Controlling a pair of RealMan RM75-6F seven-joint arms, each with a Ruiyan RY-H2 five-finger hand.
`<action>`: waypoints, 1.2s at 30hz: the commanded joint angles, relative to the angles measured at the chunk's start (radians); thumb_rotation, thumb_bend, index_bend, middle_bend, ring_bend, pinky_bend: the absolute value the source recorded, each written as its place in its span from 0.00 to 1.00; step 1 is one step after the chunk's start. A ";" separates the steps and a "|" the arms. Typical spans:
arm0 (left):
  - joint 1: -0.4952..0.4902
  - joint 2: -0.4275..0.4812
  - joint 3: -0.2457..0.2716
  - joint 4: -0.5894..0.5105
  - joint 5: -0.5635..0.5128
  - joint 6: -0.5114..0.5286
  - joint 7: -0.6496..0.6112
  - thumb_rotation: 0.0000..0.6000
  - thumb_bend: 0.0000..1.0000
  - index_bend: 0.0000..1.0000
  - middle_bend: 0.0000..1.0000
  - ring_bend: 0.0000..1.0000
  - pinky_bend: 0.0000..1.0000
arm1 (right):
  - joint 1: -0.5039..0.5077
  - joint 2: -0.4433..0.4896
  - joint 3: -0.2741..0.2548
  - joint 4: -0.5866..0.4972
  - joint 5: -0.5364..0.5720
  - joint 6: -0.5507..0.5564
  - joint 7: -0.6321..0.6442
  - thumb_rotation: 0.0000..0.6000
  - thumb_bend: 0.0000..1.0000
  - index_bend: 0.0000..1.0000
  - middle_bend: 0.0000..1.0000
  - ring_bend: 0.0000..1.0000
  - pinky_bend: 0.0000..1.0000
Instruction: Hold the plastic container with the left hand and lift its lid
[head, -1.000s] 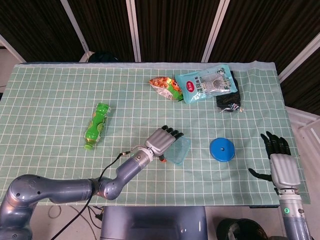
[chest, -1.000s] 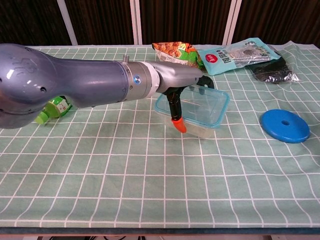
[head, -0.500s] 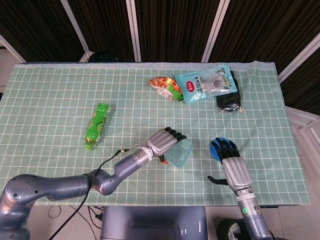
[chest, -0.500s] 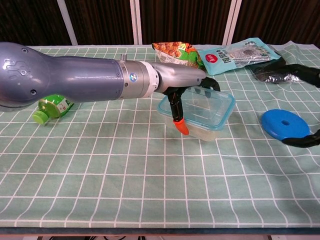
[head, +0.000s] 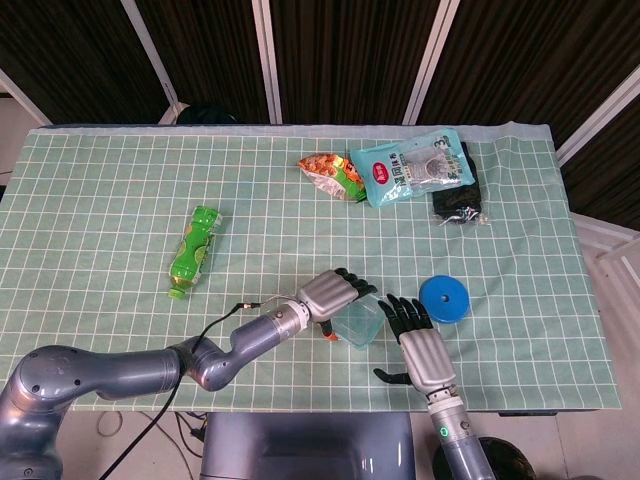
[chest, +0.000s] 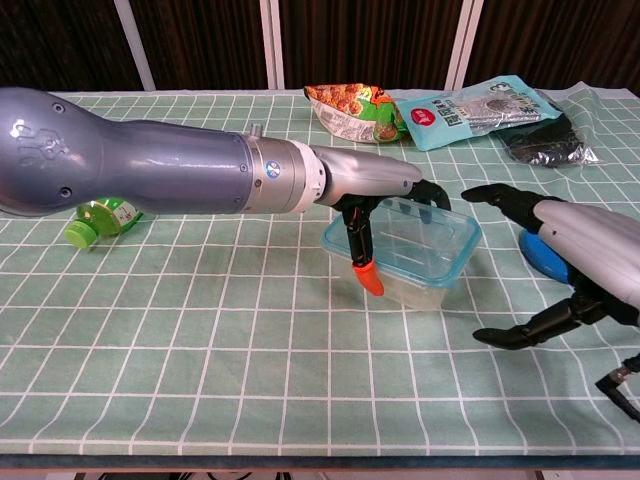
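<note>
We see left hand (chest: 385, 200) gripping plastic container (chest: 425, 240), lid (chest: 405, 232) on, right hand (chest: 575, 265) open just right of it

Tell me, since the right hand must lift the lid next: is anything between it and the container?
Nothing visible. The right hand is open beside the plastic container, bare cloth between them; the blue disc lies behind it.

The worktop (head: 100, 200) wears a pale green cloth gridded in white. The plastic container (chest: 405, 258) is clear with a light blue lid; the disc (head: 445, 298) is bright blue, the bottle (head: 193, 250) lime green. Both hands are silver-grey with black fingers (chest: 500, 198).
</note>
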 joint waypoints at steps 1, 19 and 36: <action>-0.009 0.003 0.006 -0.001 0.000 -0.006 -0.011 1.00 0.06 0.30 0.32 0.31 0.44 | 0.004 -0.029 0.009 0.021 -0.001 0.009 0.002 1.00 0.15 0.00 0.00 0.00 0.00; -0.046 0.011 0.046 -0.014 -0.024 0.013 -0.037 1.00 0.06 0.30 0.32 0.31 0.44 | 0.021 -0.092 0.054 0.025 0.027 0.023 0.010 1.00 0.15 0.00 0.00 0.00 0.00; -0.066 0.013 0.074 -0.021 -0.035 0.027 -0.056 1.00 0.06 0.30 0.32 0.31 0.44 | 0.023 -0.112 0.067 0.048 0.052 0.028 0.048 1.00 0.15 0.00 0.00 0.00 0.00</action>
